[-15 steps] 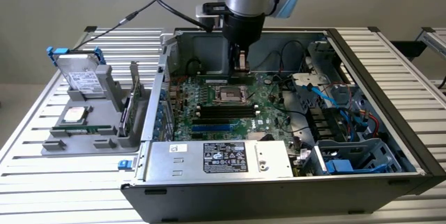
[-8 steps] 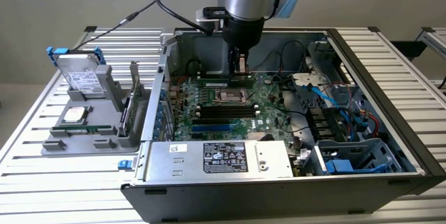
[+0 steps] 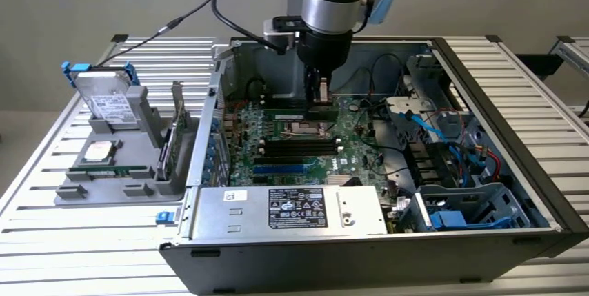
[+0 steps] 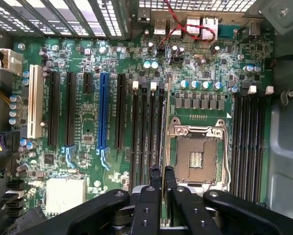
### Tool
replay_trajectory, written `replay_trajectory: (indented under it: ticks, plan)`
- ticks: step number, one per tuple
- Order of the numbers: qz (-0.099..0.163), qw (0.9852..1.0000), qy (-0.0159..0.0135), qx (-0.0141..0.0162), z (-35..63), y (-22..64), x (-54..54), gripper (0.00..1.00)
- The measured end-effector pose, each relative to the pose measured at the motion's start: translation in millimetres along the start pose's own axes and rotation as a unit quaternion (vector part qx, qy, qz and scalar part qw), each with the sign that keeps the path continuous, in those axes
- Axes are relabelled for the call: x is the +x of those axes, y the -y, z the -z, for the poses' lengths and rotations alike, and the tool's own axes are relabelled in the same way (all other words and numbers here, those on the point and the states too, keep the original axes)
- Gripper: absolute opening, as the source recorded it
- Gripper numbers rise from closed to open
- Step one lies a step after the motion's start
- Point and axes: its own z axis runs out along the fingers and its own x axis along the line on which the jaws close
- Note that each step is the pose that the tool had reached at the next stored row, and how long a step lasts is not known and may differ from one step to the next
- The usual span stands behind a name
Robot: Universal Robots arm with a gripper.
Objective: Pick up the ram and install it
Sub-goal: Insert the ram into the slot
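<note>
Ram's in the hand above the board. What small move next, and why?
Probably a slow straight descent: the hand is shut on the ram, held edge-down and seemingly along the black slot beside the CPU socket, not yet seated.

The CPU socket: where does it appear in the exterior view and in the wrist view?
Exterior view: CPU socket in the middle of the motherboard, just below the gripper.
Wrist view: CPU socket between two banks of black memory slots, beyond the gripper.
Shared landmark: the blue expansion slot.
</note>
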Motion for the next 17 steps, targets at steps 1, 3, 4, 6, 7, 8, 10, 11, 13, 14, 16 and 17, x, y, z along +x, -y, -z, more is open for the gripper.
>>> replay_trajectory:
  ticks: [1, 3, 4, 6, 7, 8, 10, 11, 13, 14, 16, 17]
  plan:
    - [0.001, 1.0000, -0.0008, -0.0002, -1.0, 0.2, 0.5, 0.13]
    - [0.002, 1.0000, -0.0025, -0.0004, -3.2, 0.4, 1.6, 0.13]
    - [0.003, 1.0000, -0.0032, -0.0005, -4.4, 0.5, 2.2, 0.13]
    - [0.004, 1.0000, -0.0045, -0.0007, -6.7, 0.6, 3.3, 0.13]
    - [0.005, 1.0000, -0.0051, -0.0007, -8.0, 0.7, 3.8, 0.13]
    - [0.005, 1.0000, -0.0059, -0.0008, -9.2, 0.8, 4.2, 0.13]
    - [0.007, 1.0000, -0.0071, -0.0009, -11.1, 1.0, 5.5, 0.13]
    - [0.007, 0.9999, -0.0074, -0.0009, -11.9, 1.0, 6.6, 0.13]
    - [0.008, 0.9999, -0.0075, -0.0010, -13.5, 1.1, 9.8, 0.13]
    - [0.008, 0.9999, -0.0075, -0.0010, -14.4, 1.1, 11.4, 0.13]
    - [0.009, 0.9999, -0.0076, -0.0010, -16.6, 1.3, 14.8, 0.13]
    - [0.009, 0.9999, -0.0076, -0.0010, -18.0, 1.6, 16.0, 0.13]
